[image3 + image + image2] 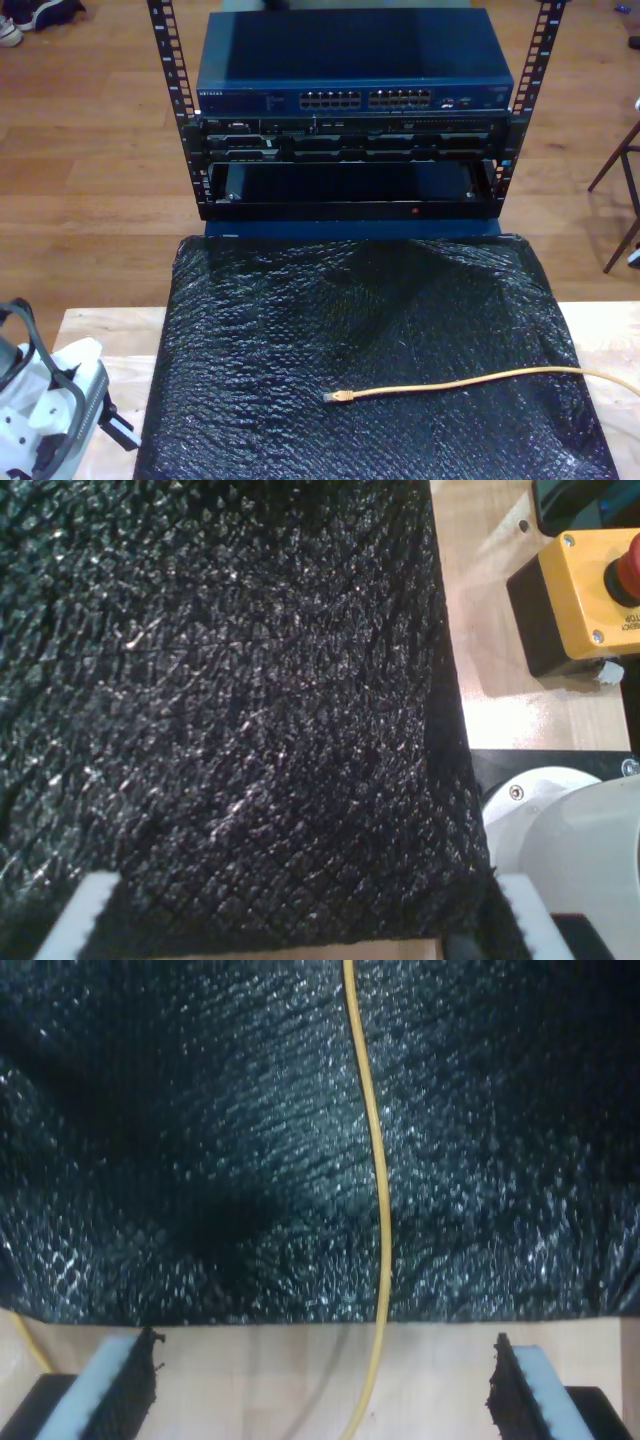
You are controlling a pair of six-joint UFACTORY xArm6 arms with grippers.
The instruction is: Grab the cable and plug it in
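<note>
Cable (470, 382) is lying loose across the black bubble-textured mat (300, 340), its plug end near the mat's middle and the rest trailing off toward the exterior view's right. From my second gripper (320, 1385) I am seeing that yellow line running between my spread fingers (115, 1385), touching neither. My first gripper (300, 920) is hanging open over the mat, beside a yellow emergency-stop box (585, 585) on the wooden table (110, 330). Beyond the mat's far edge a network switch (355, 75) is sitting in its rack (190, 150).
</note>
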